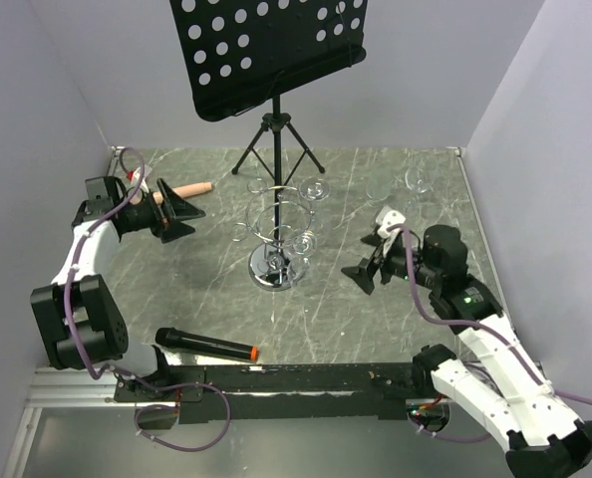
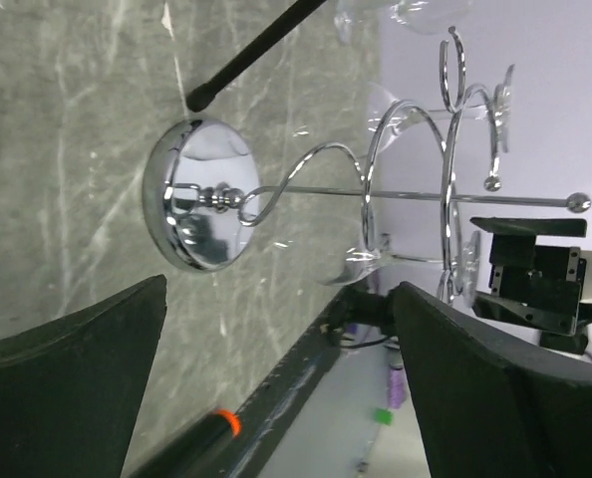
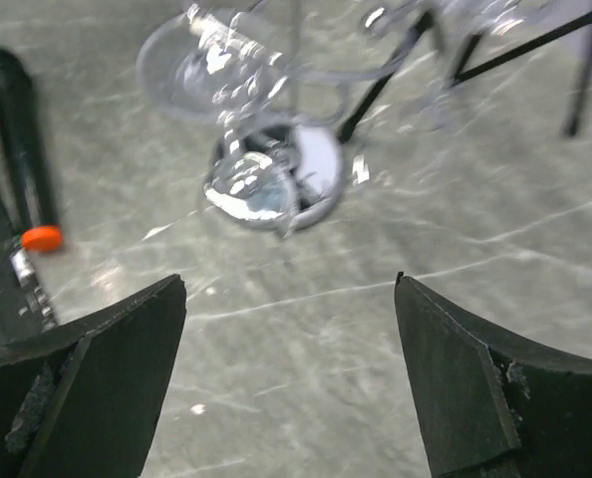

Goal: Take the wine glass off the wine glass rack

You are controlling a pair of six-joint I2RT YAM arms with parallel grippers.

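1. Top view: the small chrome wire wine glass rack [image 1: 275, 239] stands upright on the grey marbled counter [image 1: 201, 294], about mid-width. It is just in front of the black tripod music stand [image 1: 275, 124].
2. A clear wine glass [image 1: 316, 188] hangs at the rack's right rear loop, and a second clear shape sits lower by the post.
3. The left tool [image 1: 184, 217] is released, its fingers spread. It lies well left of the rack with bare counter between, and close to the left wall.
4. The right tool [image 1: 361, 257] is also released. It sits right of the rack, apart from it, with a strip of bare counter between.
5. A black microphone with an orange ring [image 1: 206, 346] lies near the front edge.
6. Left wrist view: the left tool [image 2: 276, 299] grips nothing. The rack [image 2: 196, 194] and a hanging glass [image 2: 361, 261] lie beyond the fingertips, not touched.
7. Right wrist view, blurred: the right tool [image 3: 291, 284] holds nothing. The rack [image 3: 271, 184] is ahead across bare counter, and the microphone [image 3: 22, 149] lies at the left.
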